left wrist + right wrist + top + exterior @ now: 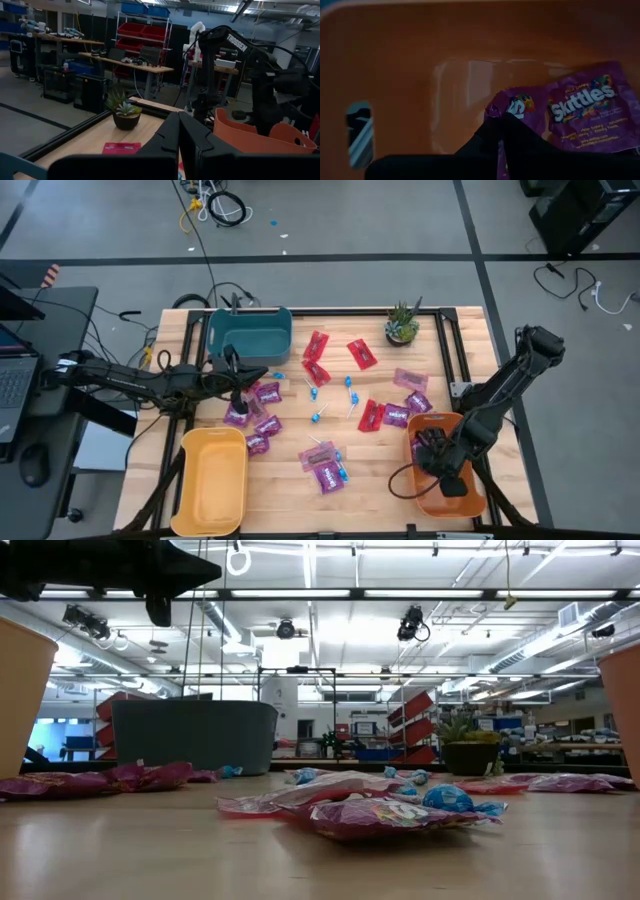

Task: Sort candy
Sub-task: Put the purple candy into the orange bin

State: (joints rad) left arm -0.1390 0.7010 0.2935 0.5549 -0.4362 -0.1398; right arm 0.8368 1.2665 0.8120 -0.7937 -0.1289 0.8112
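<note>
Orange bin [428, 480], at 4 o'clock on the table [380, 480]: right gripper [499, 125] inside it, fingers nearly together on the edge of a purple packet [580, 120] held above the bin floor. Left gripper [238, 398] closed and empty, above purple packets [252, 408] at 9 o'clock. Loose candy at table centre: red packets [340, 355], blue lollipops [330, 395]. Teal bin [250, 330] at 11 o'clock; yellow bin [212, 480] at 7 o'clock; potted plant [402, 326] at 1 o'clock.
</note>
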